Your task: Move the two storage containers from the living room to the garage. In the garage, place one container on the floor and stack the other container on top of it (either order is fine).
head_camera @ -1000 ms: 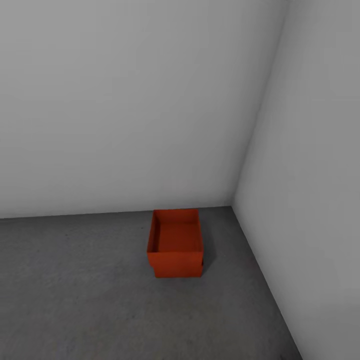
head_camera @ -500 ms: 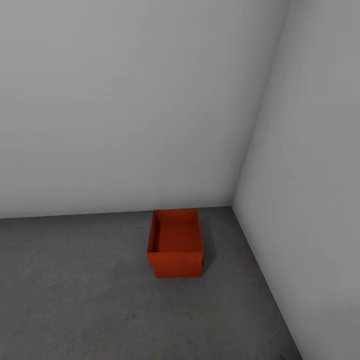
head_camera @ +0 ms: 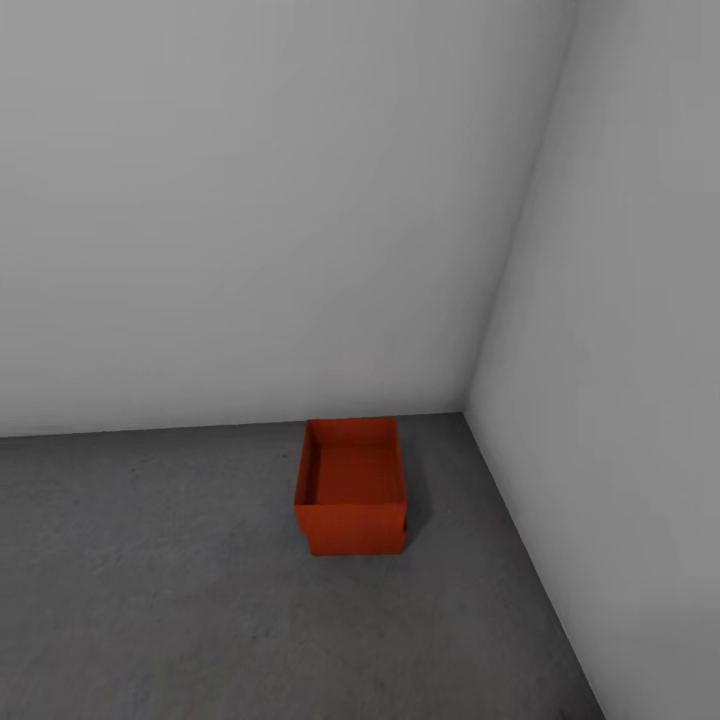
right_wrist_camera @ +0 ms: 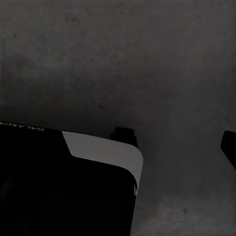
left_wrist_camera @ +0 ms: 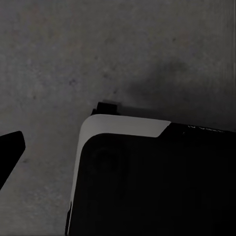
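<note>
White walls point(head_camera: 250, 200) are being seen meeting at a corner above the dark grey concrete floor point(head_camera: 150, 580). One orange-red storage container point(head_camera: 352, 485) is being observed resting open-topped on the floor near that corner, unobstructed. The robot's dark base point(left_wrist_camera: 157, 182) is being shown beneath both wrists. Finger state cannot be determined.

Ahead of me a storage container point(head_camera: 350, 488) sits on the garage floor point(head_camera: 150, 580), close to the corner where the back wall point(head_camera: 250, 200) meets the right-hand wall point(head_camera: 620, 350). It stands just before the back wall, near the right wall but apart from it. Below my wrists, my base point(left_wrist_camera: 157, 182) rests on the floor.
</note>
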